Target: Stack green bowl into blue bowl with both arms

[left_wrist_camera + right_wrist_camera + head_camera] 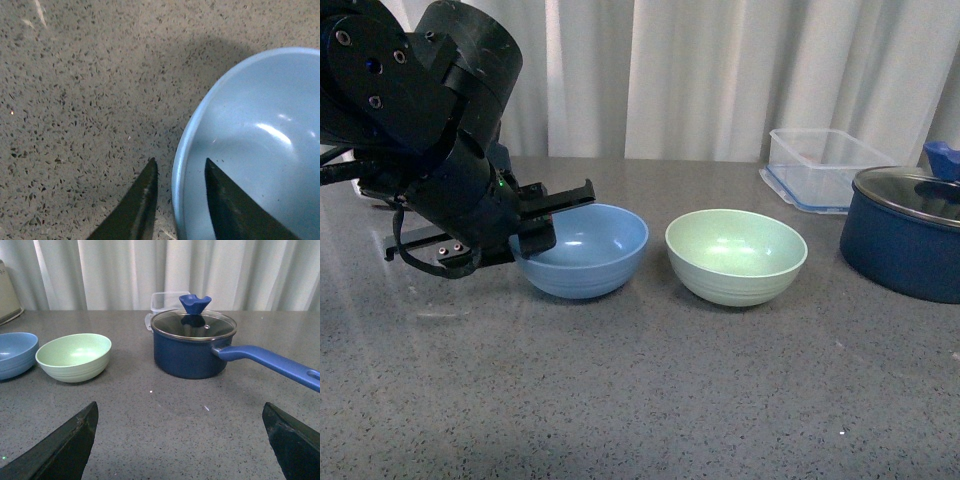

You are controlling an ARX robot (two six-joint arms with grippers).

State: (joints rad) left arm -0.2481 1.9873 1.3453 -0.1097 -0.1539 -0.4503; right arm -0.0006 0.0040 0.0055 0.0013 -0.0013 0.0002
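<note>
Our left gripper (pixel 180 162) straddles the left rim of the blue bowl (pixel 590 255), jaws parted; our right gripper (pixel 180 407) gapes wide, well to its right.
</note>
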